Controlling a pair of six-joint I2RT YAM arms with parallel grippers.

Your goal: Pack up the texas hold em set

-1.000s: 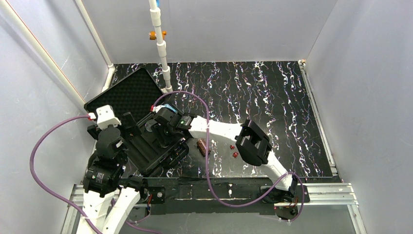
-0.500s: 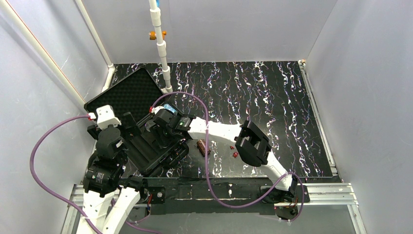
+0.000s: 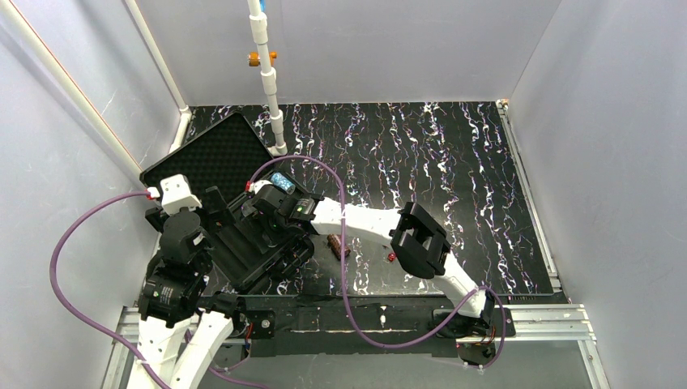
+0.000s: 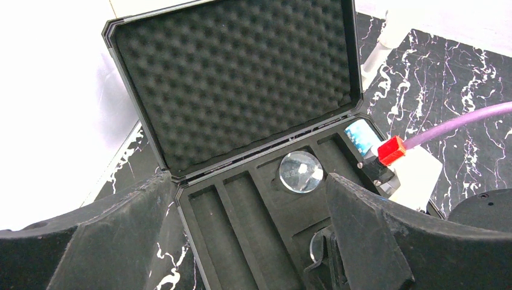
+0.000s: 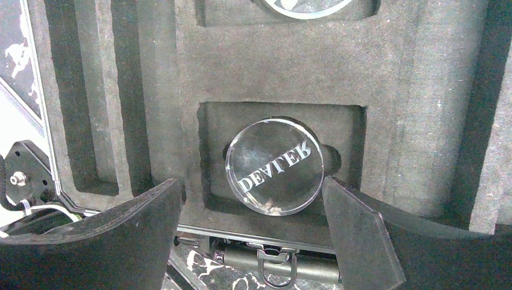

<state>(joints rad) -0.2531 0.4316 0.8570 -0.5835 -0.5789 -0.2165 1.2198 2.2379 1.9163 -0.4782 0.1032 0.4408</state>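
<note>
The black case lies open at the left, its foam lid (image 3: 212, 154) laid back and its slotted base (image 3: 243, 253) toward me. My right gripper (image 3: 270, 220) hangs open over the base. In its wrist view the open gripper (image 5: 250, 241) frames a clear round disc (image 5: 275, 164) marked DEALER, lying in a foam recess and touched by neither finger. A second disc (image 4: 300, 171) sits in the recess beyond. My left gripper (image 4: 241, 254) is open and empty at the base's left end (image 3: 215, 209). A blue-white chip stack (image 3: 281, 180) lies in the base's right-hand slot; a brown chip stack (image 3: 336, 245) and a red die (image 3: 391, 258) lie outside the case.
A white pipe (image 3: 270, 81) stands behind the case lid. Grey walls close in the black marbled table (image 3: 454, 162) on three sides. The purple cable (image 3: 344, 243) of my right arm loops across the table. The case's metal handle (image 5: 268, 264) shows at its near edge.
My right arm has reached a little further left and nearer over the case base, and its forearm now covers one of the red dice. The left arm has not moved.
</note>
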